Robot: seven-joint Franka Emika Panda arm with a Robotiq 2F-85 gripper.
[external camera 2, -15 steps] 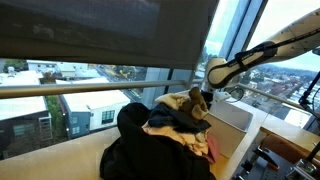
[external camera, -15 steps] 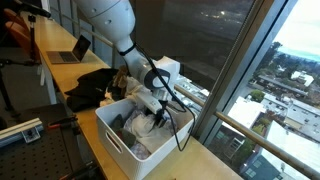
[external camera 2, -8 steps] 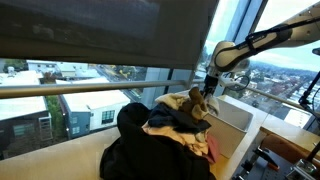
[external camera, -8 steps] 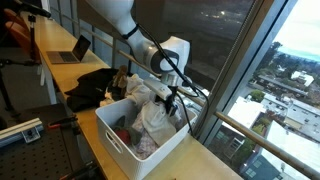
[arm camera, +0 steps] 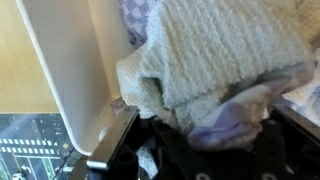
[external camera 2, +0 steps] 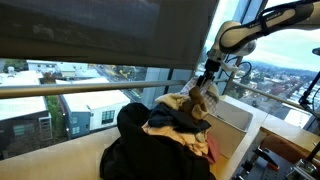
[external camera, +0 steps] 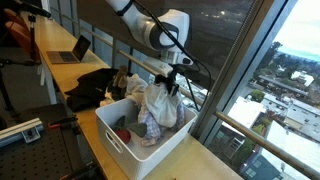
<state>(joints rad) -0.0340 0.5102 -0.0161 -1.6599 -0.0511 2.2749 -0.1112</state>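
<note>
My gripper (external camera: pixel 172 80) was shut tight on a bunch of pale knitted cloth (external camera: pixel 155 108), pinching it near its top so that the rest hung below in loose folds. In the wrist view the knit filled most of the frame, and a thin lavender fabric (arm camera: pixel 238 122) sagged out from under it. I could not tell whether my fingers held that piece too or whether it merely clung to the knit.

The bundle hung over the white bin (external camera: pixel 108 135), its lower end reaching down inside, towards the far wall. A small red item (external camera: pixel 122 133) lay in the bin on the near side. Left of the bin, black clothes (external camera: pixel 93 85) were heaped on the counter (external camera: pixel 50 68), and a laptop (external camera: pixel 70 50) stood farther left.

I judged the cloth light, soft and quite limp. It would sag and swing, and it might drag a neighbouring piece along. Its fuzzy knit should not slip, provided I pinched a thick gathered fold rather than a thin edge.
</note>
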